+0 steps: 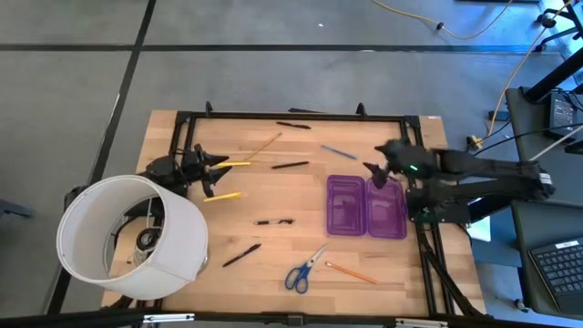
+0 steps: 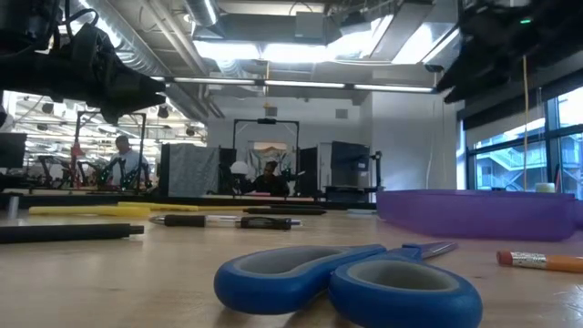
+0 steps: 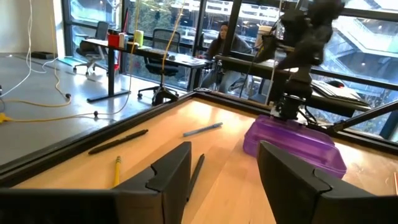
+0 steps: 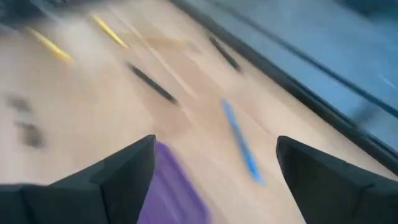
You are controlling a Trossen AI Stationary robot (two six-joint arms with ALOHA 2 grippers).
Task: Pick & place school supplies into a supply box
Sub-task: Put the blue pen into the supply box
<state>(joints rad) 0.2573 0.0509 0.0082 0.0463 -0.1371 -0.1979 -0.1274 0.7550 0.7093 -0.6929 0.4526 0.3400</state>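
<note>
The purple supply box [image 1: 366, 206] lies open on the table's right half; it also shows in the low view [image 2: 483, 213]. My right gripper [image 1: 375, 173] hangs open and empty over the box's far edge, its fingers wide apart [image 4: 214, 180]. A blue pen [image 1: 339, 152] lies just beyond it. My left gripper [image 1: 219, 175] is open and empty [image 3: 224, 180] at the table's left, above the table, between two yellow pencils [image 1: 235, 164] [image 1: 221, 196] that lie flat. Black pens [image 1: 290, 166] [image 1: 273, 221] [image 1: 241, 255], blue-handled scissors [image 1: 305, 271] and an orange pencil [image 1: 351, 271] lie flat on the wood.
A large white lampshade-like cylinder [image 1: 132, 239] stands at the near left corner, close to my left arm. Another black pen [image 1: 293, 124] and a pale pencil [image 1: 264, 144] lie near the far edge. A black frame [image 1: 291, 117] borders the table. People sit in the room beyond.
</note>
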